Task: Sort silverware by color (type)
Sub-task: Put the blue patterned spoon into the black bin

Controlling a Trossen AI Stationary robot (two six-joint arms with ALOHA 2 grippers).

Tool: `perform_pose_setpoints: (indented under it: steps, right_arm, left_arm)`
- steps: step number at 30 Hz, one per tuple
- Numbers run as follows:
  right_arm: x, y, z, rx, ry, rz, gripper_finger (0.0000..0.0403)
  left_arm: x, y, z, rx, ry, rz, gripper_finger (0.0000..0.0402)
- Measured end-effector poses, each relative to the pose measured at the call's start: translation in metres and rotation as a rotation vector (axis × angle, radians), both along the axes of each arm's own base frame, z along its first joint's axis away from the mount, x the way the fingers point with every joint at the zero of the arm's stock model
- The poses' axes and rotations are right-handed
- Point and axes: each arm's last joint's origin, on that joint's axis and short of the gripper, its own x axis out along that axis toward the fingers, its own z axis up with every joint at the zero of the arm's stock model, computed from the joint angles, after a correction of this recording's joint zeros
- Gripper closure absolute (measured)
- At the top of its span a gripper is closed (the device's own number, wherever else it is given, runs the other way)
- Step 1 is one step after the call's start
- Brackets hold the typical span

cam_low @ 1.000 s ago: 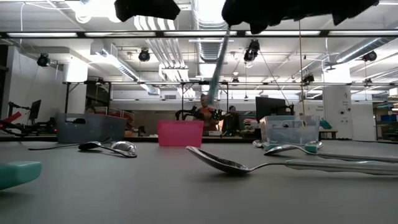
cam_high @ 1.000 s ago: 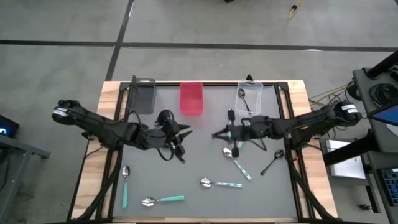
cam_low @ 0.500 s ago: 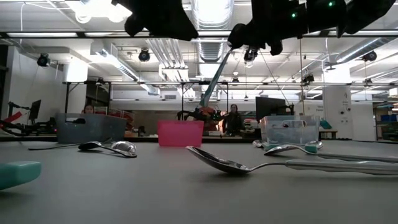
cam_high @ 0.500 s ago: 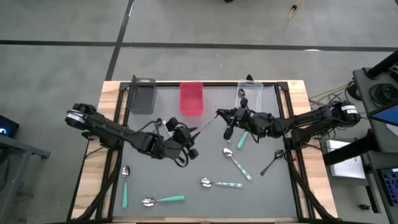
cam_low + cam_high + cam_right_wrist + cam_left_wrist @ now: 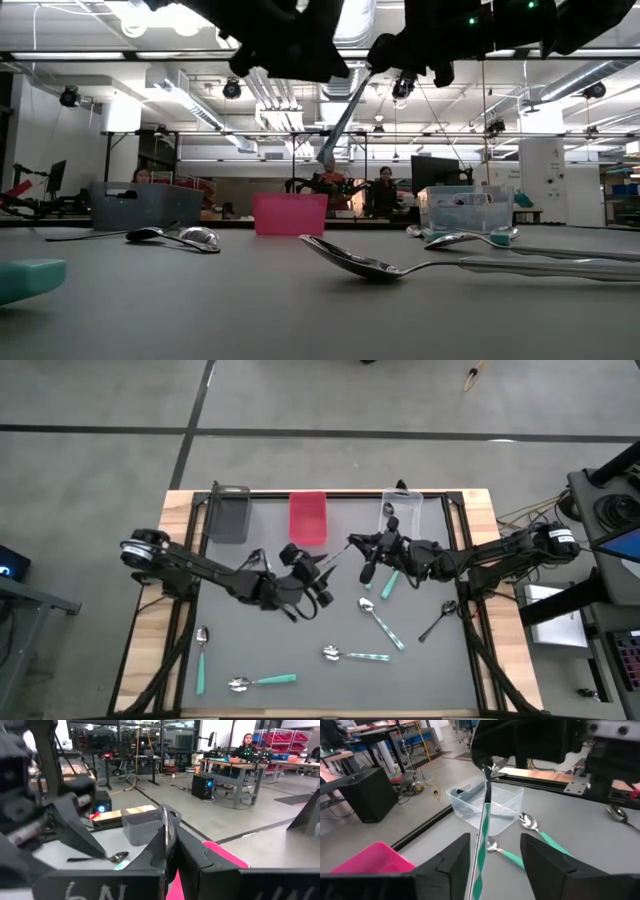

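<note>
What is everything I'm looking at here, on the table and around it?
Table: one, dark grey top, wooden frame.
Bins: three; grey, pink, clear; far edge.
Black spoons: three; in the clear bin, near the right edge, by the left arm.
Teal-handled spoons: four; front left, under the right arm.
Striped-handled spoons: two; front centre, held mid-air.
Pale-handled spoon: one, pattern unclear, right of centre.
Person: seated in the room behind.
Right end effector: shut on the mid-air spoon.
Left end effector: open around its handle.
</note>
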Motion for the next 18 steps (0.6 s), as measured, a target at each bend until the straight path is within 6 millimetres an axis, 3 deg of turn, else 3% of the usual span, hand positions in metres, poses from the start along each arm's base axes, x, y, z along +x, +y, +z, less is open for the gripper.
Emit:
perform_pose_setpoints:
  steps: [7,18]
  right_arm:
    - [0.000,0.000,0.002,0.071,-0.053,0.002,0.0390]
    - [0.000,0.000,0.002,0.072,-0.057,0.002,0.0390]
  left_arm:
    - [0.010,0.012,-0.010,0.024,0.012,0.013,0.0238]
    - [0.017,0.031,0.004,0.053,-0.091,-0.039,0.0238]
